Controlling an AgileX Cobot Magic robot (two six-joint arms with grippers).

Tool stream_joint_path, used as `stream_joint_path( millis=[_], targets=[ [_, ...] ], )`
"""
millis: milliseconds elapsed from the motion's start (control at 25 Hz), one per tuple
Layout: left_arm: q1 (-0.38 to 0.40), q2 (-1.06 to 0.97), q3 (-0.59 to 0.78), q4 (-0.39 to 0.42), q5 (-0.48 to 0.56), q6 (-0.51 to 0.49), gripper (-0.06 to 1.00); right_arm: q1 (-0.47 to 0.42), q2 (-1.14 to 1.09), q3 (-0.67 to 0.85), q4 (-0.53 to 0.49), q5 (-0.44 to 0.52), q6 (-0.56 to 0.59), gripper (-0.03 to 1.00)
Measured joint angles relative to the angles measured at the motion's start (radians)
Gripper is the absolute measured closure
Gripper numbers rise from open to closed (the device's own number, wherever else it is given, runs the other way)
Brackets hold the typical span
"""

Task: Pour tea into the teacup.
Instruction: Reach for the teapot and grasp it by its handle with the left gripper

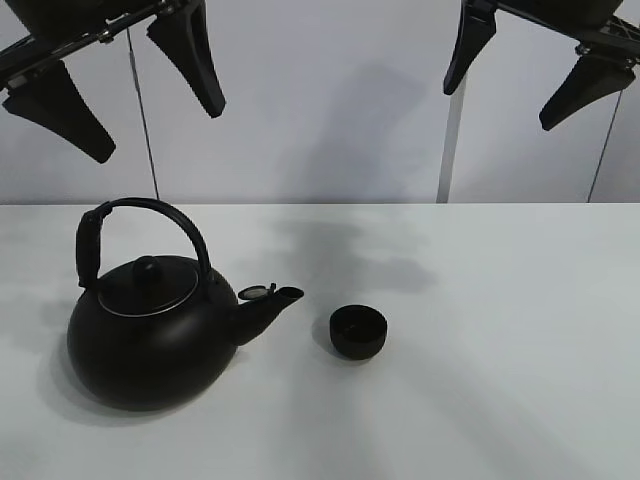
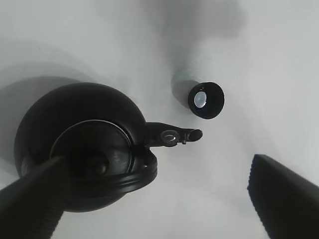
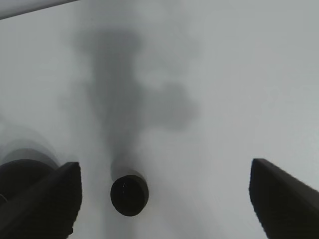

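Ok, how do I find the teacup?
Look at the white table and find the big black kettle on the left. Its spout points at the teacup just beyond, standing apart. It is tiny, round and handleless, unlike the kettle.

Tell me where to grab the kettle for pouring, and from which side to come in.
Grip the arched handle of the kettle at its crown, coming down from above with the open left gripper, which hangs over it. The handle stands raised clear of the lid, likely leaving room for a finger beneath, while the round body looks too wide to clamp.
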Motion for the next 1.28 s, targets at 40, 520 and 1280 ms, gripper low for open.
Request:
stream_joint_path(
  millis=[40, 520, 1280],
  targets=[
    [0.0, 0.0, 0.0, 0.0, -0.001, 0.0, 0.25, 0.0, 0.0, 0.0, 0.0, 0.0, 0.0, 0.34],
    [0.0, -0.01, 0.0, 0.105, -0.004, 0.097, 0.25, 0.0, 0.0, 0.0, 0.0, -0.001, 0.0, 0.34],
    [-0.046, -0.495, 0.897, 0.392, -1.308, 0.133, 0.25, 0.0, 0.0, 0.0, 0.0, -0.162, 0.0, 0.34]
  ],
)
